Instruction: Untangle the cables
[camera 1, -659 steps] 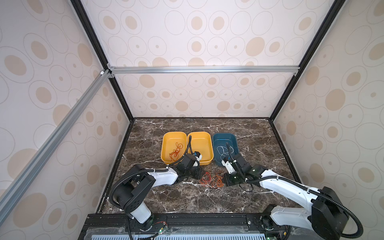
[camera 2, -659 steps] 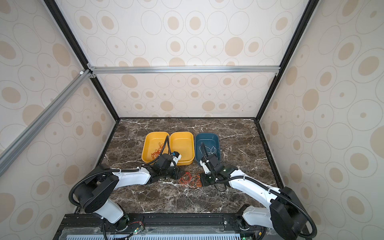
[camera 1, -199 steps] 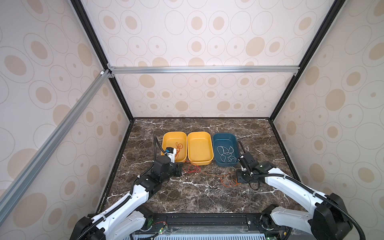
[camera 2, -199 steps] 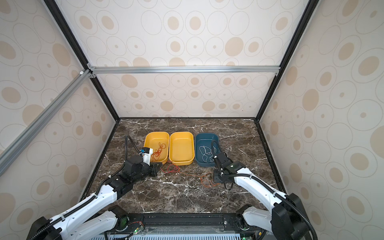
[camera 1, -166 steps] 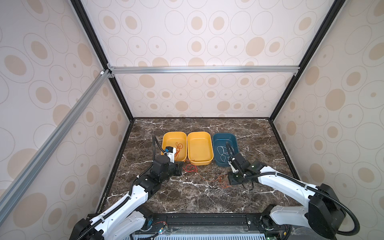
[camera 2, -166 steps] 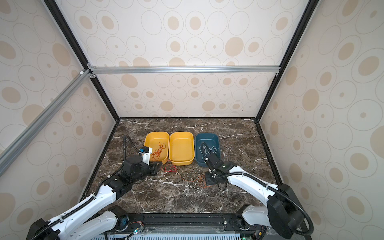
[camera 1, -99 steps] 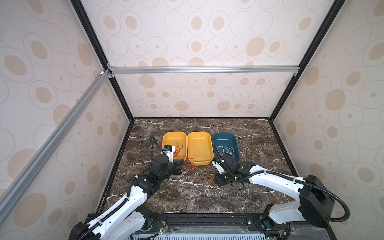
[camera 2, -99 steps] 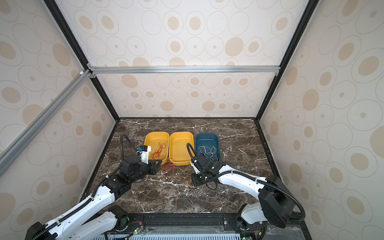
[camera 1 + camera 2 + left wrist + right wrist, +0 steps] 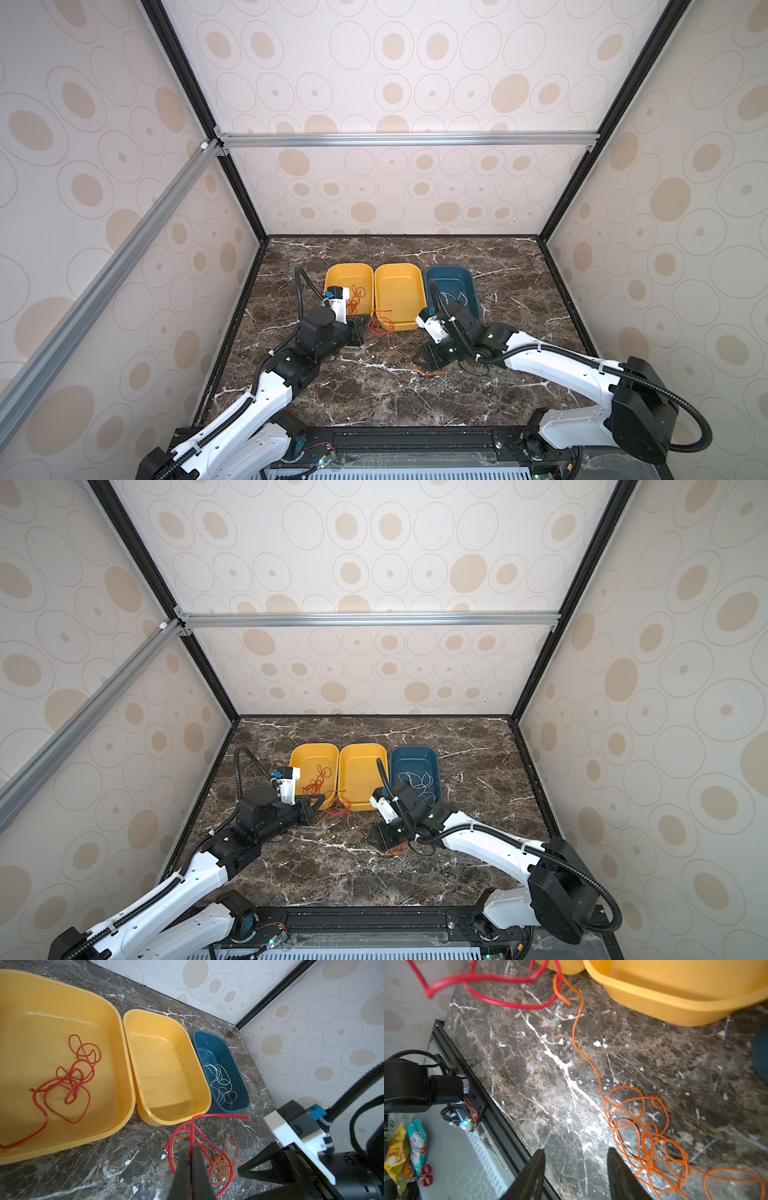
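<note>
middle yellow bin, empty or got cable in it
Empty: in the left wrist view the middle yellow bin shows a bare floor from wall to wall, with nothing lying inside.

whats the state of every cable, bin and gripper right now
left gripper: shut on loose red cable
right gripper: open, empty, beside orange cable
loose red cable: pinched, looped
orange cable: tangled heap, one strand crossing the red
left yellow bin: holds second red cable
middle yellow bin: empty
blue bin: holds white cable
</note>
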Robot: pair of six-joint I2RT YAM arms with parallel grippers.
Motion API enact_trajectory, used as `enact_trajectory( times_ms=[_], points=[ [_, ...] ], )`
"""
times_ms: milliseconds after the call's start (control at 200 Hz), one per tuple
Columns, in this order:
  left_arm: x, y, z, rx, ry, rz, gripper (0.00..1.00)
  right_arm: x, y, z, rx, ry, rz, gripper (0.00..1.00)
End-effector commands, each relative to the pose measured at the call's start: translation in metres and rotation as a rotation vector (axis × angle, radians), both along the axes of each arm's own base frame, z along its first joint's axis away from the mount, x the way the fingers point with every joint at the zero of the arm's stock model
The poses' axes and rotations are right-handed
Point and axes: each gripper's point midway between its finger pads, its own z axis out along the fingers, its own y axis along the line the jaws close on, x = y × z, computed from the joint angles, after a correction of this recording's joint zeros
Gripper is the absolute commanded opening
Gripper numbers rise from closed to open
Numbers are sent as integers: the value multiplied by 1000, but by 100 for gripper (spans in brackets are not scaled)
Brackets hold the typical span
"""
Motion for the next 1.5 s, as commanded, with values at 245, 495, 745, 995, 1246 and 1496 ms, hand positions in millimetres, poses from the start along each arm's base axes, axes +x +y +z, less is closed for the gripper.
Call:
enact_trajectory(
  times_ms=[245, 495, 745, 995, 1246, 1496],
  points=[
    [0, -3, 56, -162, -105, 6, 0, 41, 67, -4, 210, -9, 14, 49],
    [-6, 1, 62, -192, -116, 17, 0, 50, 86, -20, 276, 69, 23, 47],
    [-3, 9, 62, -157, -125, 58, 0, 41, 78, -33, 238, 116, 13, 3],
    [9, 32, 67, -132, -142, 167, 0, 14, 47, -59, 78, 210, 42, 0],
    [15, 53, 82, -110, -173, 236, 0, -8, 12, -90, -93, 265, 41, 0],
    [22, 68, 85, -83, -181, 302, 0, -21, -4, -95, -158, 276, 74, 0]
  ],
)
